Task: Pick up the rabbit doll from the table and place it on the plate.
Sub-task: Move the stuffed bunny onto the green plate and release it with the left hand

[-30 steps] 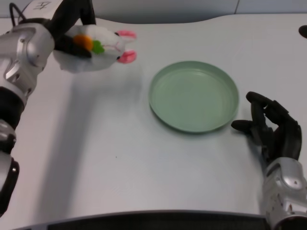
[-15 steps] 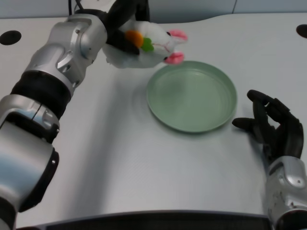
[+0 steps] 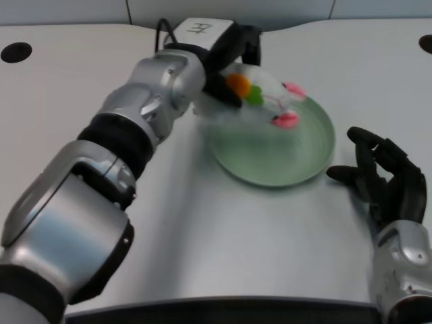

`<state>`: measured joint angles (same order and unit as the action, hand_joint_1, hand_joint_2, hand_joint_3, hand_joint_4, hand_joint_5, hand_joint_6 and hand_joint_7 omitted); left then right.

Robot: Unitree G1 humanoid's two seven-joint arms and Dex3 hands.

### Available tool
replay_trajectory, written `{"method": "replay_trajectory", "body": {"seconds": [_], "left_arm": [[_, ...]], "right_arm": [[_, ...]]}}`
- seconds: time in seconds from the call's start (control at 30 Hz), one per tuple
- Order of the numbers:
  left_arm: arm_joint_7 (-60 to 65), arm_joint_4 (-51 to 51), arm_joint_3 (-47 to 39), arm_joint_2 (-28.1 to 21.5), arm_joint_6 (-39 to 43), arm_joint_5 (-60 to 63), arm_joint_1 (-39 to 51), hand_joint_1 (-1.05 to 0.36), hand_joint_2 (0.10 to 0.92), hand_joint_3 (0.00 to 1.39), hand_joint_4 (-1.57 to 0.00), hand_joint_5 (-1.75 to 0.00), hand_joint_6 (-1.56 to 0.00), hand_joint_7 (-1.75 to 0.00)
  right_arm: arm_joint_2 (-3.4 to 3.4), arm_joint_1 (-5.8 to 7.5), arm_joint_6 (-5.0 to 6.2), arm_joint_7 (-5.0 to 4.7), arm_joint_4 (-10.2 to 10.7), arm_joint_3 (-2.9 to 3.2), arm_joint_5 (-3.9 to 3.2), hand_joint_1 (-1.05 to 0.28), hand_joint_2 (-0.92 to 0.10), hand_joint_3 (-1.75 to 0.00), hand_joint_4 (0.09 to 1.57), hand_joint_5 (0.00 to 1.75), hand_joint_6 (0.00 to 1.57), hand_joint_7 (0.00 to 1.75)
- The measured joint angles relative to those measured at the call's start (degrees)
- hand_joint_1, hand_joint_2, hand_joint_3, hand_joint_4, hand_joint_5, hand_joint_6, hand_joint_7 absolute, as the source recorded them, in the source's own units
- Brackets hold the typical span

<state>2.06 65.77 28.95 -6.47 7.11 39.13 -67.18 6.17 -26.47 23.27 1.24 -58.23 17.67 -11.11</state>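
Note:
The white rabbit doll (image 3: 260, 96), with pink ears and an orange and green carrot on its front, hangs over the far left part of the green plate (image 3: 297, 158). My left hand (image 3: 233, 64) grips the doll from behind and above, its black fingers wrapped round the body. The silver left forearm stretches across the table from the lower left. Motion blur hides whether the doll touches the plate. My right hand (image 3: 385, 179) rests on the table just right of the plate.
A black round hole (image 3: 15, 52) sits in the table at the far left, and another dark spot (image 3: 426, 44) lies at the far right edge. The table's back edge curves behind the plate.
My left arm has swung right with the doll, from left of the plate to over the plate's far left part. The right hand has stayed put.

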Motion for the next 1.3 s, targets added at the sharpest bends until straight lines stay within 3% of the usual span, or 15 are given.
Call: {"method": "replay_trajectory", "body": {"seconds": [0.1,0.17,0.27,0.33,0.4,0.73,0.77,0.8,0.87,0.9,0.97,1.07,1.17,1.23,1.3], "left_arm": [[0.59,1.30,0.09,1.70,-0.04,-0.06,-0.56,-0.20,0.910,0.01,-0.64,-1.32,-0.74,-0.89],[0.64,2.38,0.31,2.76,-0.17,-0.05,-0.77,-0.21,0.896,0.00,-0.62,-1.58,-0.68,-1.15],[0.81,3.98,1.20,4.25,-0.48,0.30,-1.33,-0.19,0.871,0.00,-0.71,-1.72,-0.67,-1.44],[1.63,4.70,1.89,5.06,-0.74,0.89,-1.65,-0.20,0.867,0.00,-0.67,-1.66,-0.69,-1.32],[2.02,5.52,2.25,5.67,-0.83,1.08,-2.06,-0.21,0.850,0.00,-0.67,-1.49,-0.74,-1.05],[4.08,7.64,4.24,6.63,-1.09,2.55,-2.96,-0.32,0.868,0.01,-0.70,-1.35,-0.82,-0.65],[4.11,7.85,4.60,6.65,-1.31,2.83,-3.02,-0.38,0.866,0.00,-0.71,-1.51,-0.73,-0.83],[3.80,7.97,4.93,6.68,-1.76,3.22,-3.13,-0.45,0.873,0.00,-0.62,-1.53,-0.58,-0.99],[2.22,8.36,5.67,6.70,-2.67,3.81,-3.65,-0.49,0.877,0.00,-0.58,-1.53,-0.50,-1.08],[1.47,8.47,5.86,6.69,-2.97,3.93,-3.94,-0.51,0.877,0.00,-0.53,-1.47,-0.47,-1.08],[0.26,8.48,5.94,6.63,-3.04,3.96,-4.35,-0.68,0.866,0.00,-0.42,-1.11,-0.35,-0.78],[-2.55,8.30,5.87,6.46,-2.88,3.74,-4.73,-0.82,0.886,0.00,-0.07,-0.95,-0.06,-0.70],[-4.10,7.97,5.69,6.38,-2.85,3.35,-4.74,-0.91,0.890,0.00,-0.01,-0.66,-0.01,-0.53],[-5.25,7.82,5.69,6.38,-2.86,3.23,-4.80,-1.00,0.912,0.03,0.00,-0.19,0.00,-0.17],[-6.88,7.81,5.86,6.39,-2.89,3.25,-4.92,-1.04,0.919,0.07,0.00,-0.04,0.00,-0.03]], "right_arm": [[-0.35,0.27,-0.03,-0.71,0.65,-0.29,0.12,-0.31,-0.92,-0.23,0.78,1.03,0.84,0.37],[-0.60,0.45,-0.05,-0.78,0.97,-0.35,0.07,-0.31,-0.92,-0.23,0.80,1.04,0.84,0.37],[-0.74,0.46,-0.05,-0.82,1.03,-0.36,0.03,-0.32,-0.92,-0.22,0.79,1.04,0.84,0.37],[-0.77,0.47,-0.05,-0.86,1.06,-0.46,0.04,-0.33,-0.92,-0.22,0.78,1.05,0.84,0.36],[-0.83,0.57,-0.05,-0.93,1.20,-0.64,0.08,-0.31,-0.92,-0.23,0.77,1.05,0.83,0.36],[-1.20,1.71,-0.05,-1.25,2.82,-1.30,0.36,-0.31,-0.92,-0.26,0.76,1.08,0.84,0.36],[-1.20,1.78,-0.05,-1.33,2.93,-1.33,0.48,-0.31,-0.92,-0.26,0.76,1.08,0.84,0.36],[-1.20,1.83,-0.05,-1.34,3.00,-1.31,0.44,-0.31,-0.92,-0.25,0.76,1.09,0.84,0.36],[-1.21,1.84,-0.05,-1.28,3.02,-1.21,0.16,-0.31,-0.92,-0.25,0.76,1.09,0.84,0.36],[-1.21,1.85,-0.06,-1.24,3.03,-1.18,0.02,-0.31,-0.92,-0.25,0.76,1.09,0.84,0.36],[-1.22,1.87,-0.27,-1.25,3.21,-1.14,-0.06,-0.31,-0.92,-0.24,0.76,1.09,0.84,0.36],[-1.24,1.92,-1.07,-1.39,3.75,-1.17,-0.06,-0.31,-0.92,-0.25,0.77,1.09,0.84,0.36],[-1.24,1.92,-1.34,-1.46,3.90,-1.17,-0.06,-0.31,-0.92,-0.25,0.77,1.09,0.84,0.36],[-1.27,1.95,-1.48,-1.57,4.07,-1.18,-0.05,-0.31,-0.92,-0.24,0.77,1.09,0.84,0.36],[-1.28,1.95,-1.48,-1.55,4.07,-1.15,-0.08,-0.31,-0.92,-0.24,0.77,1.08,0.84,0.36]]}}
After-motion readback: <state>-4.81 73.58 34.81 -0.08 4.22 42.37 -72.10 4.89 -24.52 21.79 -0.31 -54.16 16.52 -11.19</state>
